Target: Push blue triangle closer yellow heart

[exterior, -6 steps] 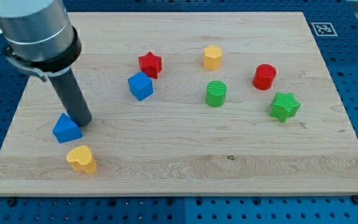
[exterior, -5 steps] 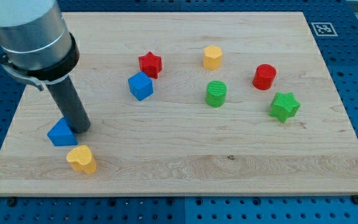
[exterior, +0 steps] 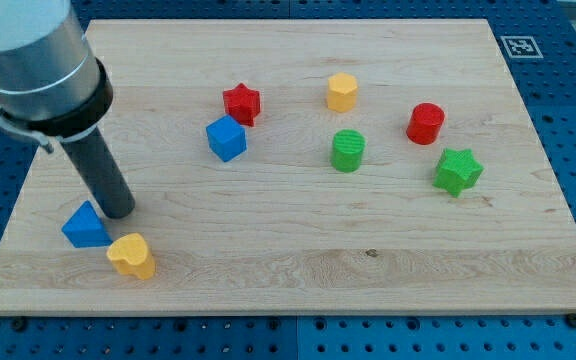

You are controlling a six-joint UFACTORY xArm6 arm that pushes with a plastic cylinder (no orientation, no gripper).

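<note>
I am resting my tip (exterior: 118, 211), a bare rod holding nothing, against the blue triangle (exterior: 84, 226), left of the yellow heart (exterior: 131, 255); pushing further left risks widening their gap.

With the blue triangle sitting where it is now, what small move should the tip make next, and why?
Probably stop or back off. My tip rests against the blue triangle's right side, and the triangle already sits just left of the yellow heart, nearly touching. Pushing further left would likely carry it away from the heart.

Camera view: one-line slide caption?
My tip touches the blue triangle from the view's right, the yellow heart just below.
</note>
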